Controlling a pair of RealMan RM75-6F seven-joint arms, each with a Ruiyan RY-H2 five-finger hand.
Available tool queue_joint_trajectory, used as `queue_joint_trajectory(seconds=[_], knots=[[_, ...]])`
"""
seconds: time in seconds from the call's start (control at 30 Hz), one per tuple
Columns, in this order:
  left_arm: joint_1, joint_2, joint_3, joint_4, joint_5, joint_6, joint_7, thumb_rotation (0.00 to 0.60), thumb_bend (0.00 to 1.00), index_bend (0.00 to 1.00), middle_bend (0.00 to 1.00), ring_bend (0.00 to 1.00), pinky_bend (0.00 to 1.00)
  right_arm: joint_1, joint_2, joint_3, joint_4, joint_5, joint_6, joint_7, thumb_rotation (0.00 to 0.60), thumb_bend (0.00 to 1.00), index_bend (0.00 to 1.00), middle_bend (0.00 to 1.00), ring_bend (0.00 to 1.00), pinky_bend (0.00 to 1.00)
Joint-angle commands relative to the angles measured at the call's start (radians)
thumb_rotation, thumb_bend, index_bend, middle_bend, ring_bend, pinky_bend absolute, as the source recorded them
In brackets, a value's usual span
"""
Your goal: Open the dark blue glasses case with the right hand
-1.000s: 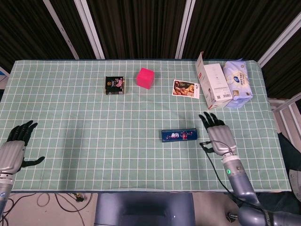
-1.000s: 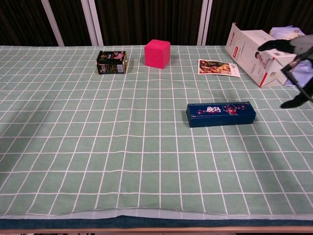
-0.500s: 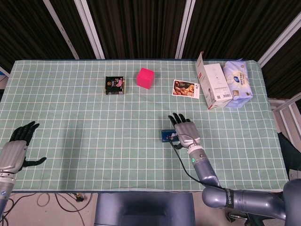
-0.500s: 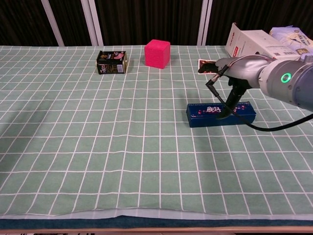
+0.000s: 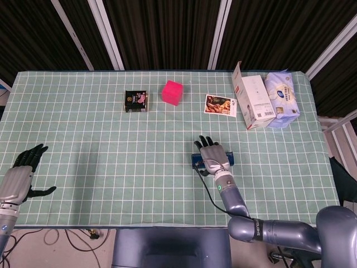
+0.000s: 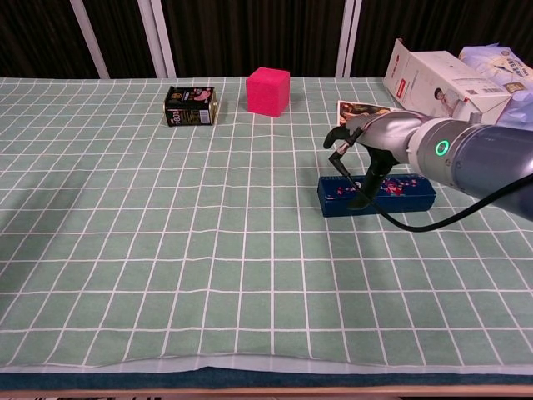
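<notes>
Head view, contents of the surface, green cloth with white grid:

- Case, dark blue, long and flat, lying closed about midway between the far and front edges, right of centre. Mostly covered from above by the right robot hand; only its ends show. Chest view shows the case lengthwise, lid down, printed pattern on top.
- Right robot hand, palm down over the left part of the case, fingers spread and pointing toward the far edge. In the chest view the right robot hand sits above the case with the thumb reaching down to the front face near the left end; it has not closed around anything. A green light shows on the wrist.
- Left robot hand, at the left front corner, fingers apart, holding nothing, well away from every item.
- Tin, dark with a pink label, far left of centre.
- Cube, pink, just right of the tin.
- Card, with a printed picture, lying flat, right of the cube.
- Box, white with red trim, far right, flap open.
- Tissue pack, pale blue, touching the box's right side.
</notes>
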Motion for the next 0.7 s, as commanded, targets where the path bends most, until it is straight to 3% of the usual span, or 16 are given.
queue_joint_trajectory(seconds=[0.03,0.27,0.7], knots=[[0.0,0.0,0.0,-0.001,0.0,0.0,0.0,0.6,0.0,0.0,0.0,0.0,0.0,0.006,-0.004,-0.01,0.014,0.0,-0.001,0.001,0.6,0.27,0.16,0.0,0.0,0.23],[-0.001,0.001,0.001,-0.005,-0.004,-0.002,0.002,0.6,0.0,0.0,0.0,0.0,0.0,0.013,-0.008,-0.025,0.038,-0.004,-0.009,0.012,0.6,0.44,0.22,0.0,0.0,0.23],[-0.003,0.001,0.0,-0.007,-0.01,-0.006,0.0,0.6,0.0,0.0,0.0,0.0,0.0,0.02,-0.021,-0.043,0.053,0.017,-0.006,0.018,0.6,0.46,0.22,0.0,0.0,0.23]])
